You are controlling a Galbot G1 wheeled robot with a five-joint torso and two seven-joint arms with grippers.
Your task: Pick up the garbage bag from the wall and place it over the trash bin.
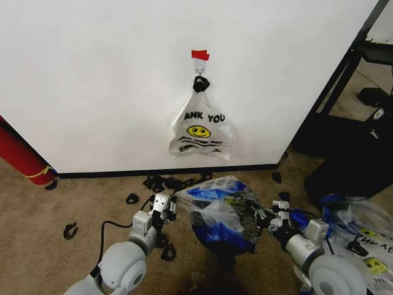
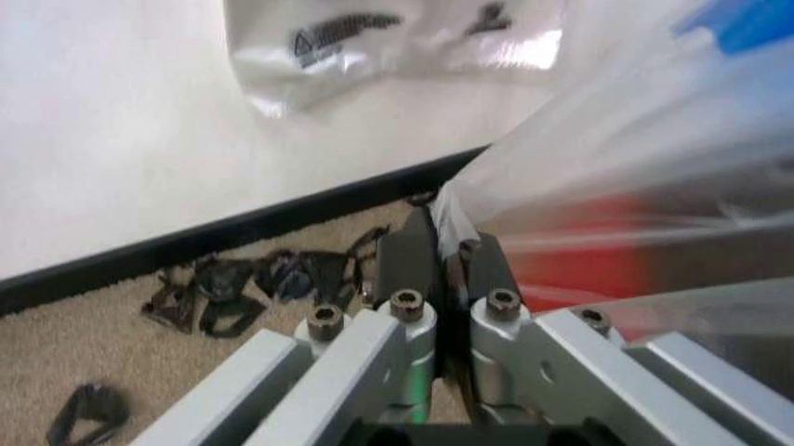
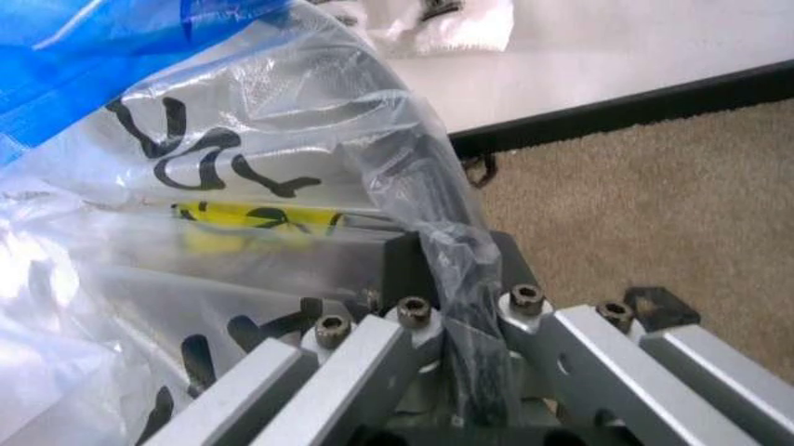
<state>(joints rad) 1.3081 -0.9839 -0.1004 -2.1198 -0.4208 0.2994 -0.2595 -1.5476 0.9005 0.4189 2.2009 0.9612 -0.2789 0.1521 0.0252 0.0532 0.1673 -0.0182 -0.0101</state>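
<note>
Two grippers share one garbage bag [image 1: 224, 209], which is stretched over the trash bin [image 1: 222, 236] on the carpet, below and in front of the wall [image 1: 92, 74]. Left of the bin, the left gripper [image 1: 166, 208] has its fingers pressed together on the bag's left edge; the left wrist view shows the film pinched between the dark pads [image 2: 410, 255], with the bin's red showing through the plastic beside them. Over the bin itself the bag lies bunched and domed, its blue handles on top, so the mouth looks not yet seated around the rim. Right of the bin, the right gripper [image 1: 270, 218] is clamped on a twisted strand of the same bag, seen running between its pads [image 3: 410, 269].

To do this step well, both pinches should probably hold firm, pull apart evenly to open the mouth, then lower together past the rim; uneven pull could tip the light bin or tear the thin film. Another printed bag [image 1: 202, 126] hangs on the wall hook [image 1: 199, 64] above the bin.
</note>
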